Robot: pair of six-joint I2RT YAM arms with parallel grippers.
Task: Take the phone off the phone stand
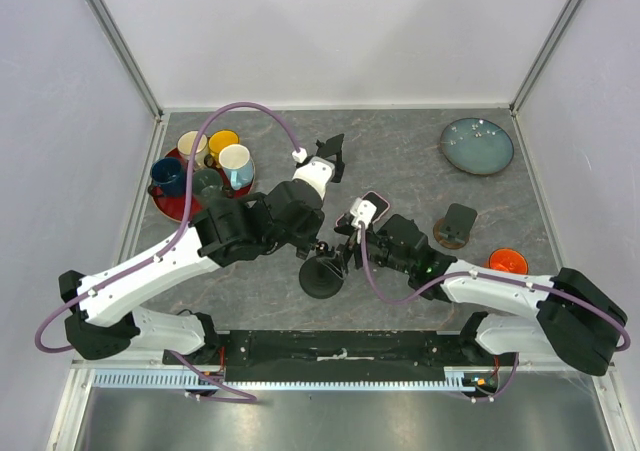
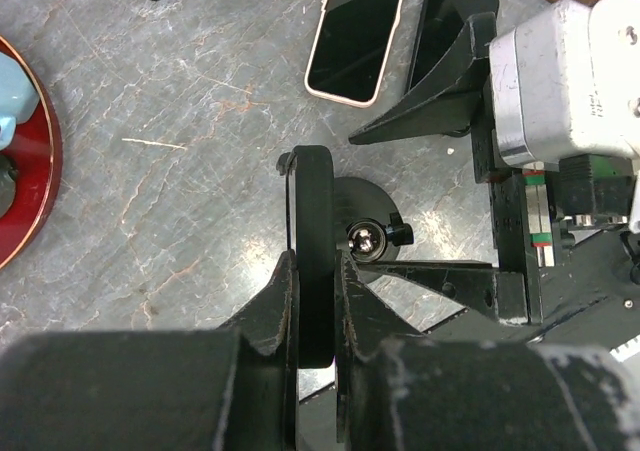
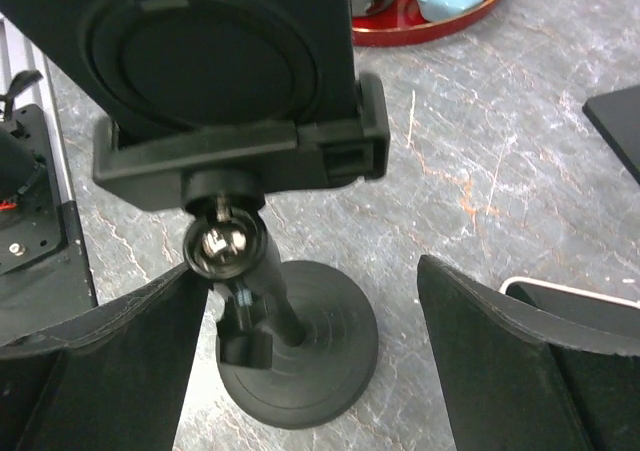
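- Phone (image 2: 355, 36), in a pale pink case, lies flat and screen-up on the desk (image 2: 180, 171). It is beyond the stand and clear of it, with neither arm touching it. Judging by this, the main part of the job looks still to come.
- The desk also carries a red tray (image 1: 168, 206) of mugs (image 1: 235, 161) at the far left and a blue plate (image 1: 477, 146) at the far right. Both are well apart from the work in the middle.
- The phone stand (image 1: 322, 274) stands upright on its round base near the middle of the desk, between the two arms.
- Its cradle (image 3: 210, 61) shows only its back to the right wrist camera. Seen edge-on from the left wrist, it looks like one thin black plate with no phone in it.
- The left pincer (image 2: 314, 261) is clamped on the edge of that cradle, one finger on each face.
- The right pincer (image 3: 305, 271) has its fingers wide apart, one on each side of the stand's stem. It holds nothing, and the phone is just beside it.
- A dark flat slab (image 2: 450, 31) lies next to the phone. I cannot tell whether it is a second phone.
- As I read it, what is left is to let go of the cradle and set the phone in it. The stand could tip if the left pincer pulls as it lets go.
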